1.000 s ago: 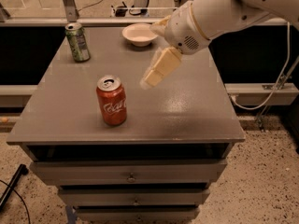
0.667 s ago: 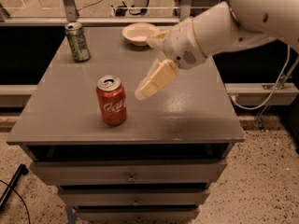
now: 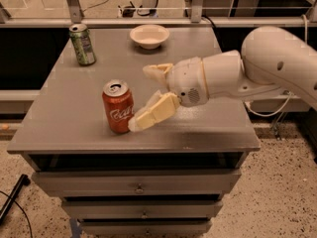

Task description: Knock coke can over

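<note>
The red coke can (image 3: 118, 107) with white script and a silver top stands upright on the grey cabinet top (image 3: 74, 128), near its front. My gripper (image 3: 141, 98) comes in from the right on a white arm (image 3: 257, 68), just right of the can. Its two cream fingers are spread open. The lower finger (image 3: 152, 113) slants down to the left and its tip is at the can's lower right side, touching or almost touching. The upper finger (image 3: 158, 71) is behind and right of the can, apart from it.
A green soda can (image 3: 82, 44) stands upright at the back left of the top. A white bowl (image 3: 149, 35) sits at the back centre. Drawers are below the front edge. Railing and cables run behind the cabinet.
My gripper has moved down and to the left, from above the middle of the top to right beside the coke can. The coke can still stands upright.
</note>
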### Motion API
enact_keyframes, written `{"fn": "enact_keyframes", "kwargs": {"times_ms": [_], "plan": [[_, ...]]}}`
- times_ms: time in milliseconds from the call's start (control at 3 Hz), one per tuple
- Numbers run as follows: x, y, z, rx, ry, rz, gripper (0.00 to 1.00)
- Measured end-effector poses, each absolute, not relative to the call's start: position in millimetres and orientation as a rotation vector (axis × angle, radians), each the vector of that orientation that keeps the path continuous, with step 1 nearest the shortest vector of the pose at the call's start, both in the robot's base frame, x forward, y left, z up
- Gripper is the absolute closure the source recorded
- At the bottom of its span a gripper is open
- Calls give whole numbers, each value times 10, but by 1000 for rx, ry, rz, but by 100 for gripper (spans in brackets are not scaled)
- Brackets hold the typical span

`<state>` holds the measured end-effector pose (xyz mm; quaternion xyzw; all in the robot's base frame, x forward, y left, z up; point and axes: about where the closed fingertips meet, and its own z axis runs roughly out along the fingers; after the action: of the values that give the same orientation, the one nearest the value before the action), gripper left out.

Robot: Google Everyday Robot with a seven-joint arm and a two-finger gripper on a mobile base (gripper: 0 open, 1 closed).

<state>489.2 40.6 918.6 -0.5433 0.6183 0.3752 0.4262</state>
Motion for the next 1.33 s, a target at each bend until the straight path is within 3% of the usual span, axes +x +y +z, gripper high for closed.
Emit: {"fn": "enact_keyframes", "kwargs": {"times_ms": [1000,1333], "plan": [[4902,765,8840,-1299,1454,853,0],[4967,846,8746,-1274,1474,865,16]]}}
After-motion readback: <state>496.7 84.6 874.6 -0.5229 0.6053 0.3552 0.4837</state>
